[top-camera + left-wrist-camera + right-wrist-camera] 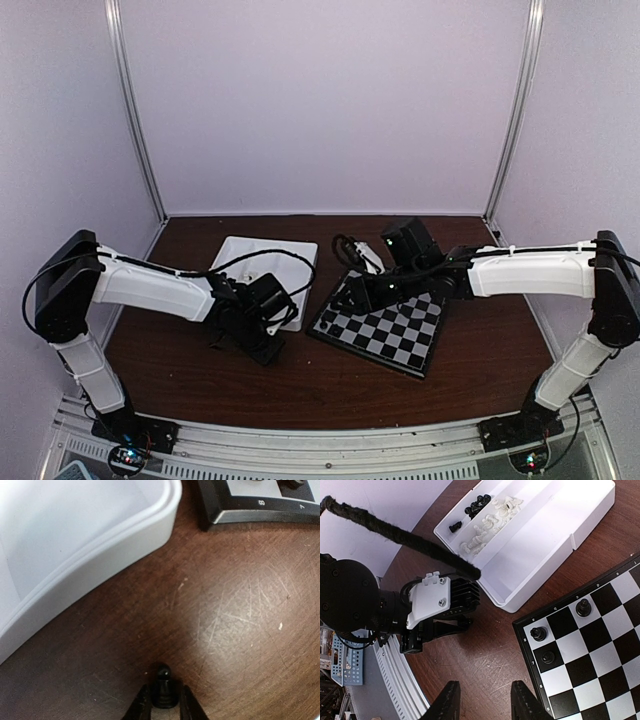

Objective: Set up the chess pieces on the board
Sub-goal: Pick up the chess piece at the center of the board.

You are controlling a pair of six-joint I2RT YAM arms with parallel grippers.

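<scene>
My left gripper (163, 702) is shut on a black pawn (163, 682), low over the bare wood between the white tray (75, 555) and the board's corner (260, 507). In the top view it (248, 338) sits left of the board (385, 325). My right gripper (487, 702) is open and empty, above the table just off the board's left edge (527, 645). Three black pieces (538, 633) stand on the board's near corner squares. More black pieces (475, 504) and white pieces (490, 520) lie in the tray's compartments.
The white divided tray (262, 268) lies behind the left gripper, left of the board. The left arm's wrist (435, 605) shows close to the right gripper. White enclosure walls stand around the table; a metal rail (320, 450) runs along the near edge.
</scene>
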